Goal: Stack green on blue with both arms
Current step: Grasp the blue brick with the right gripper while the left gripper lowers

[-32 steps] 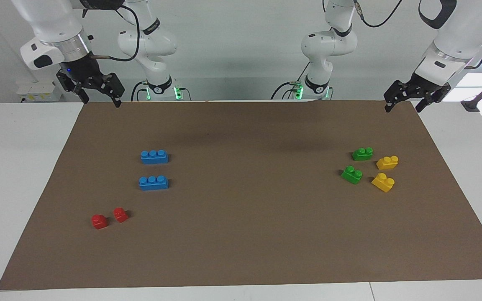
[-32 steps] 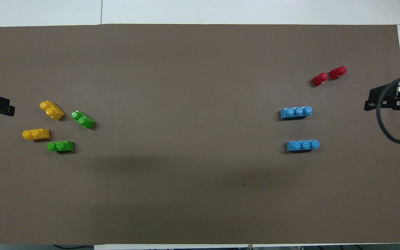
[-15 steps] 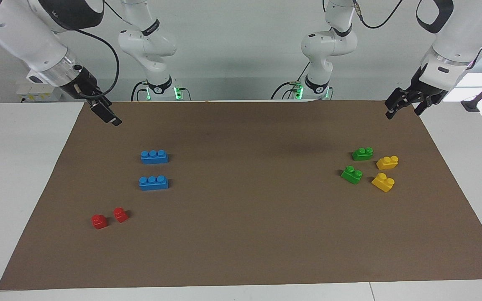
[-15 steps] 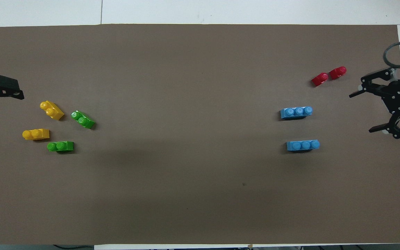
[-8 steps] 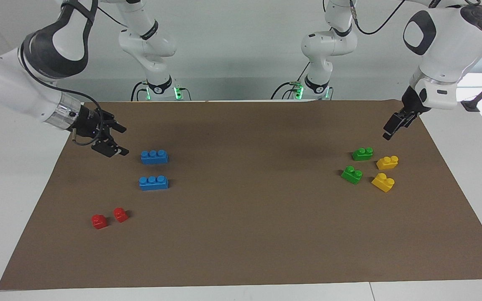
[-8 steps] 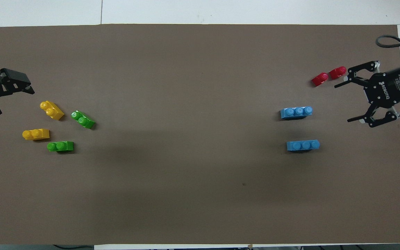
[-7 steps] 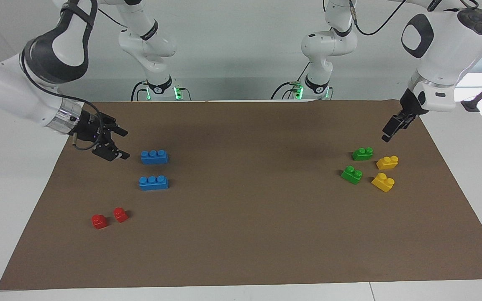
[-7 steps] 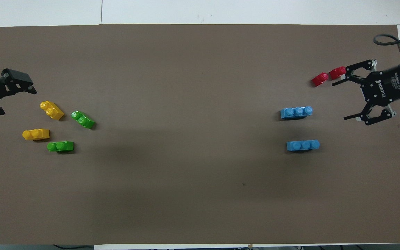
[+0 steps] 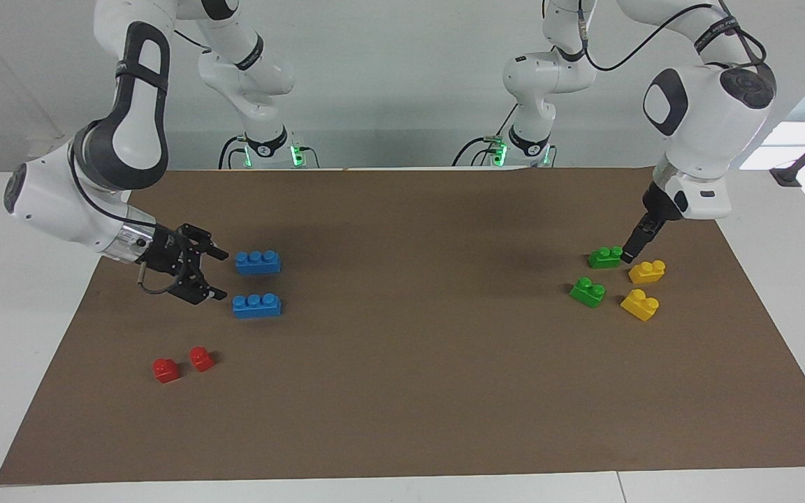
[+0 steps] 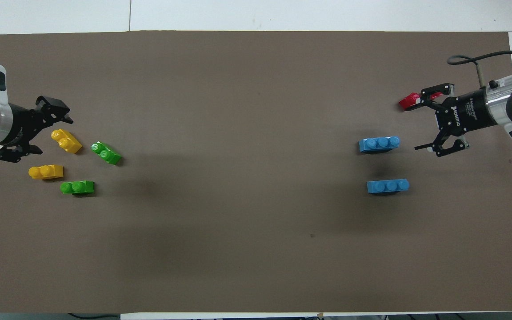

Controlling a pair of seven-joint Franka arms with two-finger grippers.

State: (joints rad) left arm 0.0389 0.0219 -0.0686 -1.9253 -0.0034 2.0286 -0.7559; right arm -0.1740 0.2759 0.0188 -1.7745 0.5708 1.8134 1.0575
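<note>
Two green bricks lie at the left arm's end of the mat, one nearer to the robots [image 9: 605, 257] [image 10: 77, 187] and one farther [image 9: 587, 292] [image 10: 106, 153]. Two blue bricks lie at the right arm's end, one nearer [image 9: 257, 262] [image 10: 388, 186] and one farther [image 9: 256, 306] [image 10: 379, 144]. My left gripper [image 9: 628, 253] [image 10: 50, 134] is open and raised, near the green and yellow bricks. My right gripper [image 9: 219, 276] [image 10: 414, 127] is open and raised, near the two blue bricks. Neither holds anything.
Two yellow bricks [image 9: 647, 271] [image 9: 640, 304] lie right beside the green ones, toward the left arm's end. Two small red bricks [image 9: 165, 369] [image 9: 200, 358] lie farther from the robots than the blue ones. A brown mat [image 9: 409, 391] covers the white table.
Both grippers have come down from the mat's corners nearest the robots. The left one has come near the green and yellow bricks, the right one the blue bricks. No brick has moved.
</note>
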